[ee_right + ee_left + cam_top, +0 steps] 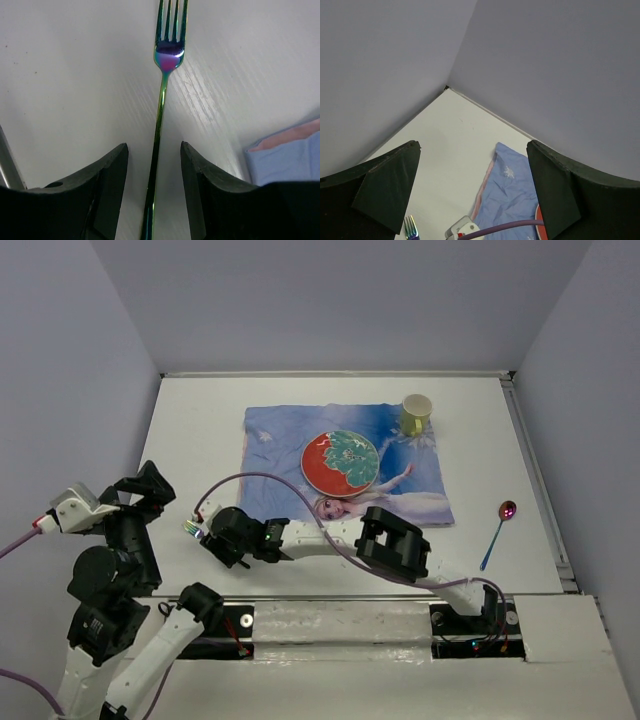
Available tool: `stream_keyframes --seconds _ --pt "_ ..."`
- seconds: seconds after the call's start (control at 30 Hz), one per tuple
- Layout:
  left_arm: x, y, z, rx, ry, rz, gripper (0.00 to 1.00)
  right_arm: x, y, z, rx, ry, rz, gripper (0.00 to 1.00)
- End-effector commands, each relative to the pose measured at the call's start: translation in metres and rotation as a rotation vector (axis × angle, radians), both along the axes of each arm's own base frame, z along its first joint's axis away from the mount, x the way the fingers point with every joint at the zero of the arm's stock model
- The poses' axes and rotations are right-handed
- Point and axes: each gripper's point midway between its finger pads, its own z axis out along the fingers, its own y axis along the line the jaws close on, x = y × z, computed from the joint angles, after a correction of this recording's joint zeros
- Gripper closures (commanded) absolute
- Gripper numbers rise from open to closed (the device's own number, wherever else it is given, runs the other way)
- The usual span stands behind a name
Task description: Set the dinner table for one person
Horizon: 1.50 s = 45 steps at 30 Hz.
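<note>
Desk point(200, 440): matte off-white, fills the middle of the top view. Grey walls at 9, 12 and 3 o'clock, arm bases at its 6 o'clock edge.

Markings: the only print in view is on the blue mat point(280, 440), a cartoon princess with snowflakes. Any lettering on it is too small to read.

Layout, top view:
- Mat lies flat near desk centre, slightly toward 12 o'clock.
- Red plate point(340, 462) with a green-and-white pattern sits on the mat.
- Yellow cup point(416, 413) stands upright at the mat's 1 o'clock corner.
- Iridescent spoon point(497, 530) lies on bare desk at 4 o'clock from the mat, apart from it.
- Fork point(190, 529) lies on bare desk at 8 o'clock from the plate, off the mat.

Right tool point(212, 534): reaches across to the fork. The top view hides its jaws. The right wrist view shows the fork handle running between the two black fingers point(112, 170), with a gap on each side. The jaws are apart and not clamped on it. That view also shows rainbow tines pointing to 12 o'clock and a mat corner with pink backing at 4 o'clock.

Left tool point(140, 490): raised at the desk's 9 o'clock edge, jaws spread wide, nothing between them. The left wrist view shows the far desk corner where two walls meet, and the fork tines at its 6 o'clock edge beside a purple cable point(505, 229).
</note>
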Motion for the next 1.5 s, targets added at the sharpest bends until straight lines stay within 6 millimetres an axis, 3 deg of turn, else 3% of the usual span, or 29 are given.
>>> stream_keyframes --seconds 0.0,0.23,0.43,0.47,0.77,0.87,0.93,0.97,1.13,1.47 --pt "0.012 -0.005 0.007 0.001 0.003 0.019 0.01 -0.002 0.025 0.006 0.031 -0.064 0.042 0.48" --pt "0.016 -0.013 0.005 0.014 -0.006 -0.024 0.01 0.003 0.026 0.004 0.036 -0.089 0.024 0.51" --pt "0.017 -0.016 0.004 0.020 -0.007 -0.040 0.01 0.004 0.024 0.004 0.034 -0.084 0.012 0.61" --pt "0.017 -0.017 0.003 0.017 -0.010 -0.044 0.01 0.005 0.022 0.000 0.024 -0.085 0.004 0.66" --pt "0.019 -0.018 -0.009 0.012 -0.006 -0.049 0.01 0.002 0.002 -0.032 -0.061 -0.105 -0.054 0.76" --pt "0.021 -0.020 -0.020 0.006 0.003 -0.054 0.01 0.004 -0.003 -0.036 -0.064 -0.103 -0.081 0.89" --pt "0.021 -0.023 -0.028 0.002 0.005 -0.066 0.01 0.003 -0.003 -0.033 -0.043 -0.083 -0.102 0.93" --pt "0.021 -0.023 -0.031 0.001 0.004 -0.071 0.01 0.004 -0.005 -0.028 -0.025 -0.075 -0.126 1.00" --pt "0.021 -0.027 -0.041 0.004 0.000 -0.100 0.01 0.014 -0.006 0.006 0.080 -0.081 -0.226 1.00" --pt "0.012 -0.033 -0.032 -0.006 -0.075 -0.167 0.01 0.032 -0.017 0.097 0.303 -0.061 -0.435 1.00"
